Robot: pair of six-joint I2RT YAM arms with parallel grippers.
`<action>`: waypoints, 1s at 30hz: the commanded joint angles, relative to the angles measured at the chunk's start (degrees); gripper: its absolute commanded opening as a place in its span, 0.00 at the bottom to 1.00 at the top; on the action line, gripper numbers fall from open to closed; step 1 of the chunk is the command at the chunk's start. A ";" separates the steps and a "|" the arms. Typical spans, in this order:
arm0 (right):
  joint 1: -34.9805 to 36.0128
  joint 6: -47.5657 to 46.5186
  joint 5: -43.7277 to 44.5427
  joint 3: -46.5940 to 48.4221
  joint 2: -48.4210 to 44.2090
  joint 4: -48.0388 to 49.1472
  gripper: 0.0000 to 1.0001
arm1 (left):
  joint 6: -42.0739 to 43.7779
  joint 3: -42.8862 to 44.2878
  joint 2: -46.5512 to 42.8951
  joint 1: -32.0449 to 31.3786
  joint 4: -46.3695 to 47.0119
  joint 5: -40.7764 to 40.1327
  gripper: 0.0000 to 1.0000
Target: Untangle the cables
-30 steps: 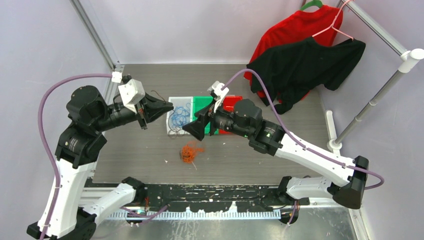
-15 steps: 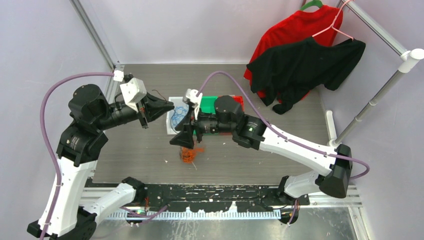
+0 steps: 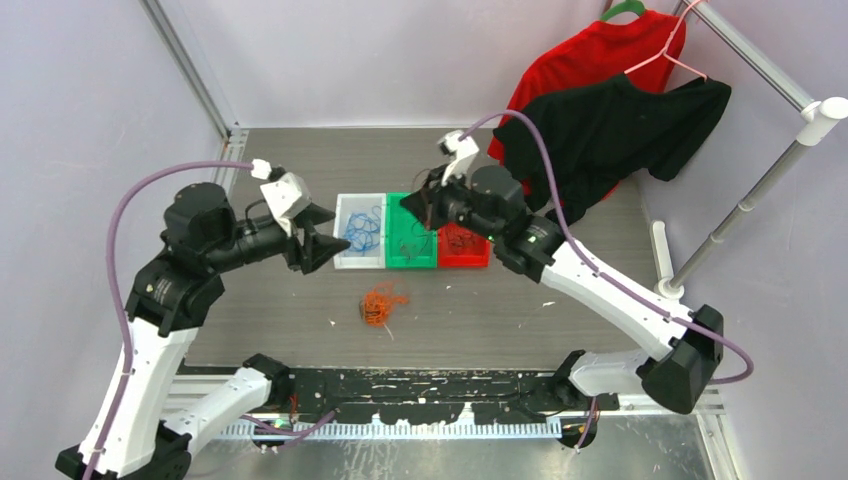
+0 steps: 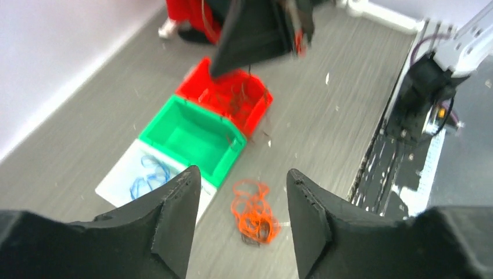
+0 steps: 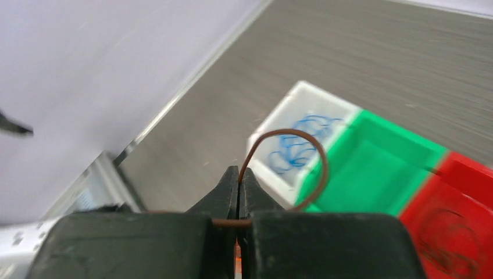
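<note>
Where three bins stand touching in a row on the table [image 3: 280,290], blue cables [image 3: 362,228] are seen coiled in the white bin [image 3: 360,259] at the left end, and dark cables [image 4: 232,99] are seen heaped in the red bin [image 3: 465,263] at the right end. The green bin [image 4: 192,133] is set between them. Thin dark strands are seen over it from above, but they hang above it and do not lie in it. An orange tangle [image 3: 378,303] is left on the table just in front of the bins, in no bin. The right gripper [image 5: 239,174] is held above the green bin with its fingers pressed together on a brown cable [image 5: 288,131], which arches up in a loop from the tips. The cable's far end is hidden behind the fingers. The left gripper [image 4: 240,171] is held near the white bin's left side, its fingers spread partway with nothing between them. The right wrist view is blurred, so the red bin's contents are shown there only as a dark smudge. In the left wrist view the right gripper is cut off by the top edge. Counted: three bins, one orange tangle, one brown cable in the grip. The blue and dark cables are too knotted to be counted.
</note>
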 commanded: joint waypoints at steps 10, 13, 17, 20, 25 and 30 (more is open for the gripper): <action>-8.29 -7.40 29.75 -5.75 -3.31 -0.63 0.01 | 11.49 -5.27 -0.49 -0.18 -13.76 -7.31 0.70; -9.97 -7.13 30.61 -6.27 -1.22 0.99 0.01 | 11.81 -5.19 -0.86 -0.19 -14.24 -7.21 0.70; -11.68 -6.58 31.31 -6.77 1.68 3.03 0.01 | 12.55 -5.02 -1.49 -0.18 -14.94 -7.21 0.70; -12.53 -6.80 31.72 -6.82 4.34 4.00 0.01 | 12.58 -4.86 -1.94 -0.19 -15.17 -7.01 0.70; -13.57 -6.60 32.50 -7.07 8.05 4.36 0.01 | 12.58 -4.48 -2.23 -0.18 -15.43 -6.12 0.70; -14.51 -2.85 34.08 -3.25 13.63 -2.97 0.01 | 12.58 -4.40 -2.33 -0.18 -15.55 -5.64 0.70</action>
